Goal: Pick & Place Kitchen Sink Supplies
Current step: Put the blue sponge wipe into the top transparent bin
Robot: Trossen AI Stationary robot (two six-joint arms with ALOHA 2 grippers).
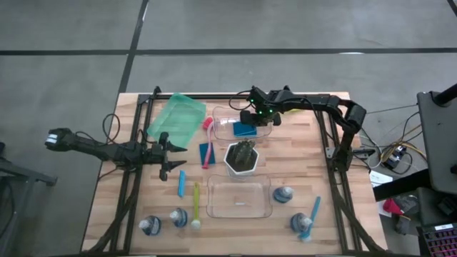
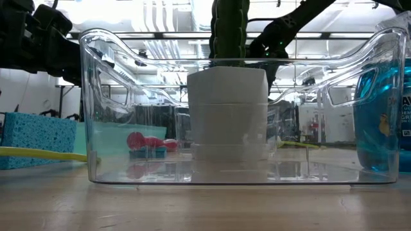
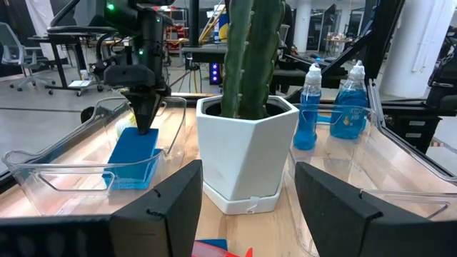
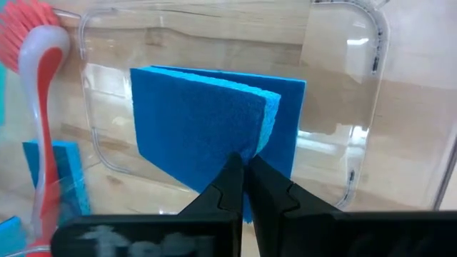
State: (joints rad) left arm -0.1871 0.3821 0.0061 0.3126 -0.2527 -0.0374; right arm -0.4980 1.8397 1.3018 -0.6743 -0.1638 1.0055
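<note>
the right gripper (image 4: 246, 171), fingers pressed together on the edge of a second blue sponge, hangs directly above the blue sponge (image 4: 214, 135) lying in the far clear bin (image 4: 343, 114). the left gripper (image 3: 246, 214) waits spread and empty beside the white pot (image 3: 246, 153), far from that bin. the right arm is clearly nearer.

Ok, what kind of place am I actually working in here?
Probably a lab or workshop, not a kitchen: the wooden table stands on bare concrete, with office chairs, equipment stands and ceiling ducts beyond it.
</note>
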